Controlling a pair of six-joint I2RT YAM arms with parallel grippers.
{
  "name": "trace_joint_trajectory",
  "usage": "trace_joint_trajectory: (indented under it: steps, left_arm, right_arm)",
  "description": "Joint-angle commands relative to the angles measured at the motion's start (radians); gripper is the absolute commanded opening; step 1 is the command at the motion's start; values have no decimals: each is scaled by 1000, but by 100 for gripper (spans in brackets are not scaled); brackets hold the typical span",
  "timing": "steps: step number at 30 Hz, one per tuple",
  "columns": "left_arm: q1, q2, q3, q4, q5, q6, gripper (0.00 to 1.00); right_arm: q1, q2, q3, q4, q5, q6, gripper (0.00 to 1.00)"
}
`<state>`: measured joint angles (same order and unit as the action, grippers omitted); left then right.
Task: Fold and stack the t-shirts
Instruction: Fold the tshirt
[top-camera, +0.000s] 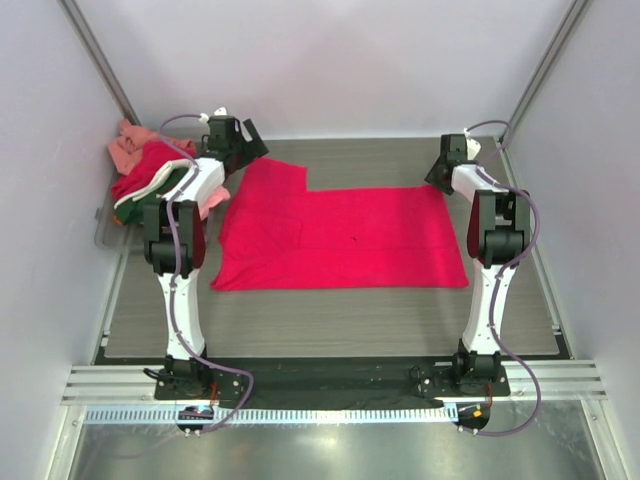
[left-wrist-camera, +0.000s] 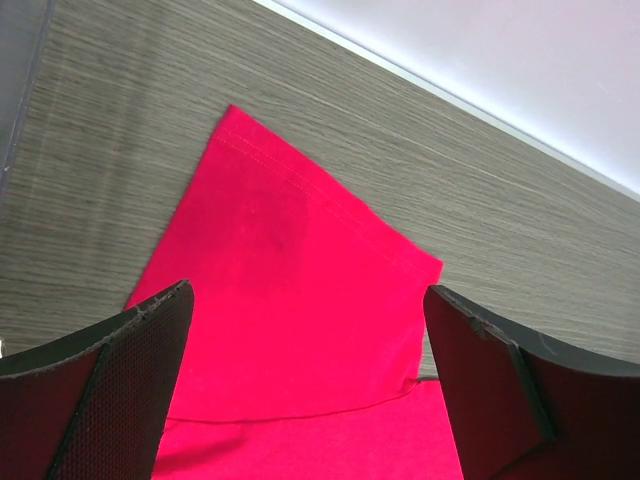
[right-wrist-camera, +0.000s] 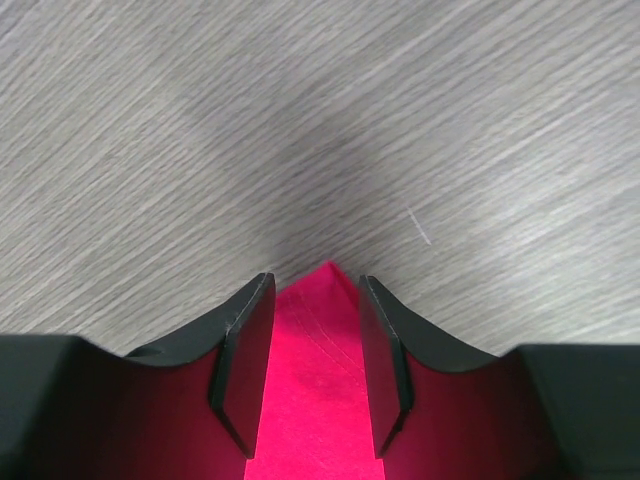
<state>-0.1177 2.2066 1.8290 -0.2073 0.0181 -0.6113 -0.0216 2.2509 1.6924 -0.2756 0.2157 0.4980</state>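
A grey wood-grain table (top-camera: 330, 320) fills the floor of a booth with plain white walls (top-camera: 330, 60), and a metal rail (top-camera: 330, 385) runs along its near edge, where both arm bases are bolted.

Just beyond the bases, in the middle of the table, the crimson-red t-shirt (top-camera: 340, 240) lies spread flat. Its body reaches from left of centre nearly to the right arm, and one sleeve (top-camera: 270, 180) juts toward the far left.

At the shirt's far right corner (right-wrist-camera: 322, 290) the right gripper (right-wrist-camera: 315, 282) is down close to the table. Its fingers (right-wrist-camera: 250, 340) stand a narrow way apart, one on each side of the corner, and the cloth lies flat between them; no pinch on it shows.

At the far left, the left gripper (left-wrist-camera: 308, 295) hangs above the sleeve with its jaws spread wide. It holds nothing, and the sleeve and bare table show in the gap below.

Farther left, against the wall, a pile of t-shirts (top-camera: 150, 175) in salmon pink, red, white and dark green sits bunched up on a clear tray (top-camera: 103, 228). It is beside the left arm and apart from the spread shirt.
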Motion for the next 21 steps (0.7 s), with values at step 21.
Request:
trace_joint_trajectory:
  steps: [21]
  left_arm:
    - [1, 42, 76, -23, -72, 19, 97]
  right_arm:
    - [3, -4, -23, -96, -45, -22, 43]
